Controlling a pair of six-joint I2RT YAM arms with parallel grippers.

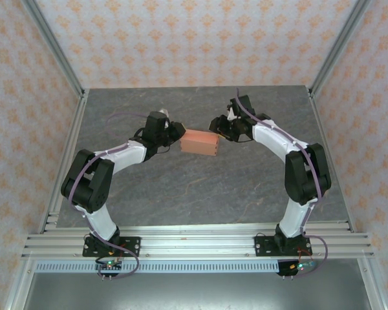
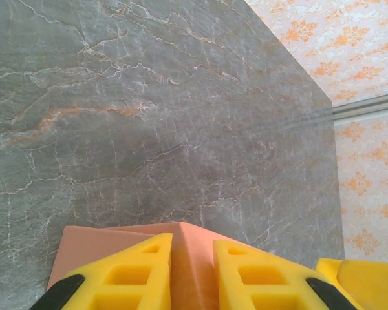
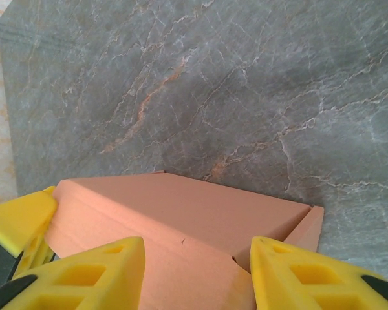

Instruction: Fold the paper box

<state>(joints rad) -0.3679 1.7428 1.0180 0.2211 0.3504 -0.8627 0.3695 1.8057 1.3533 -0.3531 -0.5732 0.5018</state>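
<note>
Paper box (image 1: pixel 200 142), closed up, left fingers (image 2: pixel 126 274) pinching one end, right fingers (image 3: pixel 297 274) spread over the other

Near side of paper box (image 3: pixel 181 219) behind yellow fingers (image 3: pixel 84 278), past the bottom edge

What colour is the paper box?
Plain salmon-orange; the paper box shows best in the right wrist view.

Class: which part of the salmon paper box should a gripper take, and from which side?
Probably a short end of the paper box, approached level along its long axis from left or right. It sits flat and shallow, so a thin end wall suits a narrow pinch; its top looks too broad.
</note>
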